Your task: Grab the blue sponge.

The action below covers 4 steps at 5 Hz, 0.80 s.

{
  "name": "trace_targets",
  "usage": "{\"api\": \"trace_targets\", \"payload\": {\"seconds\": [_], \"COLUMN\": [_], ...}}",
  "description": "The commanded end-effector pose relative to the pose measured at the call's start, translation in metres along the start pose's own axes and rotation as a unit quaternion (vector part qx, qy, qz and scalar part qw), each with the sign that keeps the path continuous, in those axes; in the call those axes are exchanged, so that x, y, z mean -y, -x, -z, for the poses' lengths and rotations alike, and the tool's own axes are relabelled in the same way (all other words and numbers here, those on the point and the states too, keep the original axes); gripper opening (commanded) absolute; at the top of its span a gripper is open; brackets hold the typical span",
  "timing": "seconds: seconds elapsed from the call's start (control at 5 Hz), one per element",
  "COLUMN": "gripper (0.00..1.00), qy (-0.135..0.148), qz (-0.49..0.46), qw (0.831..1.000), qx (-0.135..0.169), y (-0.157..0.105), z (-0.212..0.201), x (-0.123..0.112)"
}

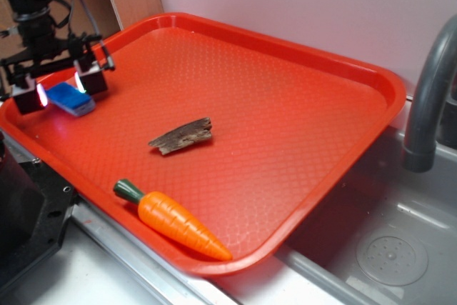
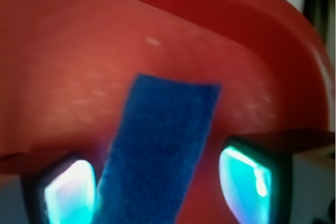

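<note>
The blue sponge lies flat on the red tray near its far left corner, blue top up with a pale layer showing at its edge. My gripper is lowered around it, open, one finger on each side. In the wrist view the sponge runs up between the two glowing fingertips. It lies close against the left pad, and a gap of red tray shows before the right pad. The gripper has not closed on it.
A brown piece of bark-like wood lies mid-tray. An orange toy carrot with a green top rests near the tray's front rim. A grey faucet and a sink with a drain are to the right.
</note>
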<state>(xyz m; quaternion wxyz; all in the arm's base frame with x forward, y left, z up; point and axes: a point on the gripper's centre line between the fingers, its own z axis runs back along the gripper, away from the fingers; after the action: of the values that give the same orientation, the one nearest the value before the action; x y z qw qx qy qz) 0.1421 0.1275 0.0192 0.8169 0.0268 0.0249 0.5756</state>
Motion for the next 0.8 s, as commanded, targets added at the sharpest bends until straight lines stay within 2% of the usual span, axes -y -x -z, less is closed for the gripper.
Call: {"api": "trace_targets", "payload": {"seconds": [0.0, 0.2, 0.4, 0.6], "gripper": [0.0, 0.0, 0.0, 0.0], "qy": [0.005, 0.027, 0.033, 0.033], "qz": [0.016, 0.09, 0.21, 0.328], "qw": [0.999, 0.993, 0.969, 0.93], "qx": [0.035, 0.07, 0.125, 0.165], "y": [0.006, 0.011, 0.038, 0.062], "z": [-0.004, -0.018, -0.062, -0.111], "x": [-0.017, -0.008, 0.011, 0.026]}}
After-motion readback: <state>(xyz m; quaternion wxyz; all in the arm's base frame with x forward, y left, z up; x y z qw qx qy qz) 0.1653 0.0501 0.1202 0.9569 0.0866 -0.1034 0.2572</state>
